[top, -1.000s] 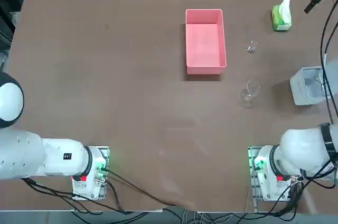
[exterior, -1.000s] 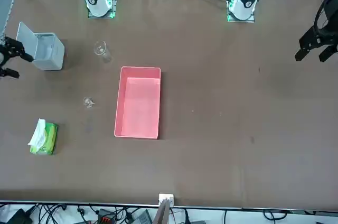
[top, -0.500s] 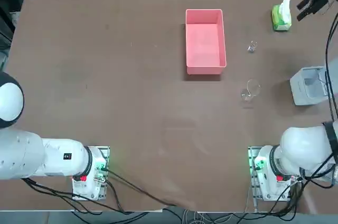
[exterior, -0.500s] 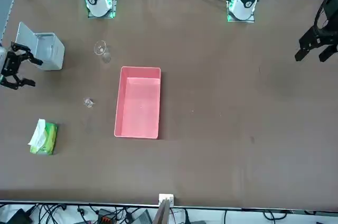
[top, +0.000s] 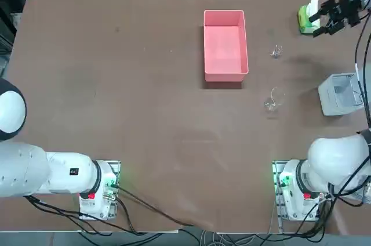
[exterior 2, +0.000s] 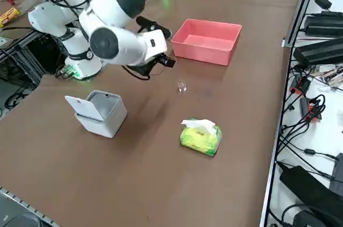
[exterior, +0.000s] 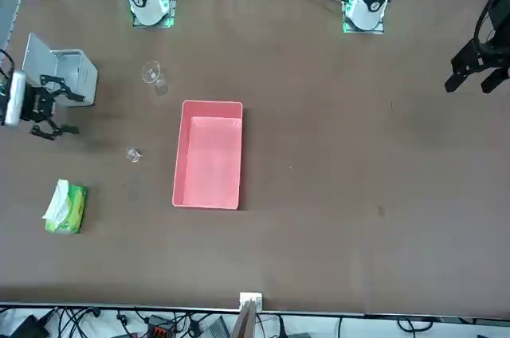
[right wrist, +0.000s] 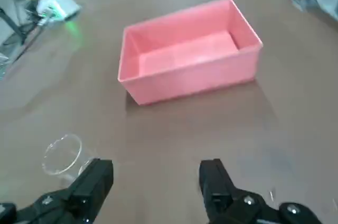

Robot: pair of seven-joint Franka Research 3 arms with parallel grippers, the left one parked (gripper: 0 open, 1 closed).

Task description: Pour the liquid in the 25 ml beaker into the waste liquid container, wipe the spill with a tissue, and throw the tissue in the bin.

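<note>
The right claw (right wrist: 156, 174) hangs wide open and empty above the tabletop (top: 145, 95), between one bin (top: 339, 94) and one green tissue pack (top: 308, 18). One 25 ml beaker (top: 276, 51) stands beside one pink waste liquid container (top: 225, 71); one larger beaker (top: 274, 99) stands nearer the bin.

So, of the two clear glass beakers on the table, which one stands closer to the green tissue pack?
The 25 ml beaker, the tiny one. It stands between the pink tray and the tissue pack. The larger beaker stands further towards the arms' bases.
</note>
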